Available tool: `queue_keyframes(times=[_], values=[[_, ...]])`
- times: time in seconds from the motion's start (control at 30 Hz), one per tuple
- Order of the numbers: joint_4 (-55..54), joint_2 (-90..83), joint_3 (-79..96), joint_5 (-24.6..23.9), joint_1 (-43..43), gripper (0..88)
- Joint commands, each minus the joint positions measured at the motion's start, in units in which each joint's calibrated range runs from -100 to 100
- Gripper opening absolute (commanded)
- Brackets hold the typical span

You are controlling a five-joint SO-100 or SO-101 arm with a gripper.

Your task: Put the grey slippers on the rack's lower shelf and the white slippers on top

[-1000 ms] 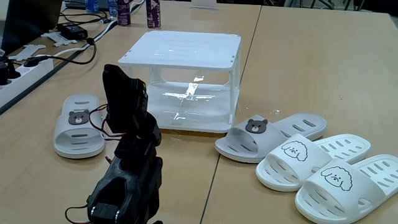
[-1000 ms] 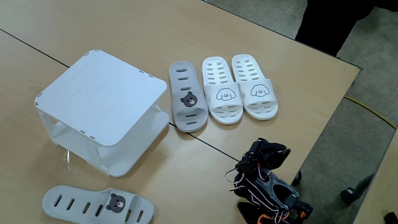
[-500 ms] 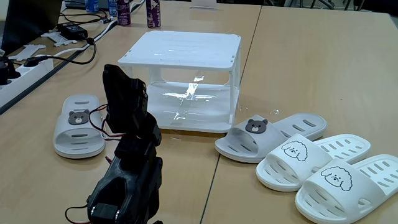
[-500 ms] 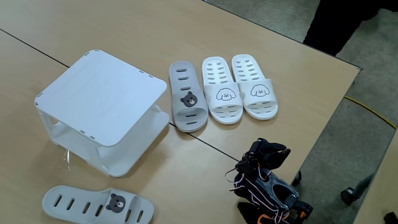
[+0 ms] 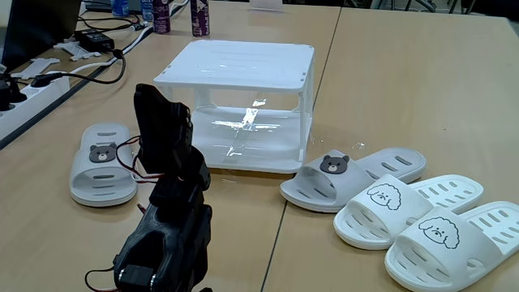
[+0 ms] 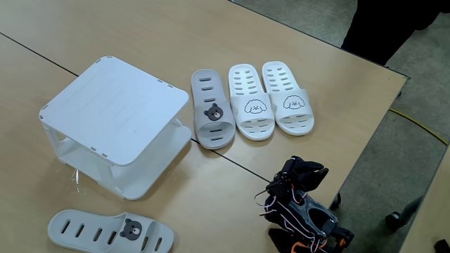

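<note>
The white rack [image 5: 239, 65] [image 6: 116, 109] stands mid-table with nothing on its solid top or on its glossy lower shelf [image 5: 259, 138]. One grey slipper [image 5: 101, 162] [image 6: 105, 230] with a bear badge lies on one side of the rack. The other grey slipper [image 5: 349, 177] [image 6: 211, 116] lies on the opposite side, next to the two white slippers [image 5: 409, 209] [image 6: 252, 102] with puppy faces. My black arm sits folded near the table's edge. Its gripper [image 5: 162, 122] [image 6: 306, 172] is apart from every slipper and holds nothing; the jaws are shut.
A power strip [image 5: 32, 93], black cables [image 5: 101, 61] and bottles [image 5: 199, 16] sit at the table's back left in a fixed view. A person in dark clothes [image 6: 390, 24] stands beyond the table's far corner. Bare tabletop surrounds the rack.
The person at the far corner has shifted slightly. The arm, rack and slippers have not moved.
</note>
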Motion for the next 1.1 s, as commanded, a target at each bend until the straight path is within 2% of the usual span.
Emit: queue_keyframes(times=[0.0, 0.1, 0.3, 0.53, 0.77, 0.97, 1.0, 1.07], values=[[0.8, 0.9, 0.5, 0.4, 0.2, 0.7], [1.3, 12.1, 0.8, 0.4, 0.3, 0.7], [1.3, 53.0, -0.2, 0.4, 0.1, 0.8], [1.3, 86.7, -0.4, 0.4, -4.0, 0.7], [1.4, 110.7, -1.4, 0.4, -21.9, 0.8], [1.4, 113.4, -2.2, 0.4, -43.0, 1.1], [1.4, 113.4, -2.9, 0.4, -45.3, 1.2], [1.6, 113.9, -7.1, 0.4, -46.8, 6.7]])
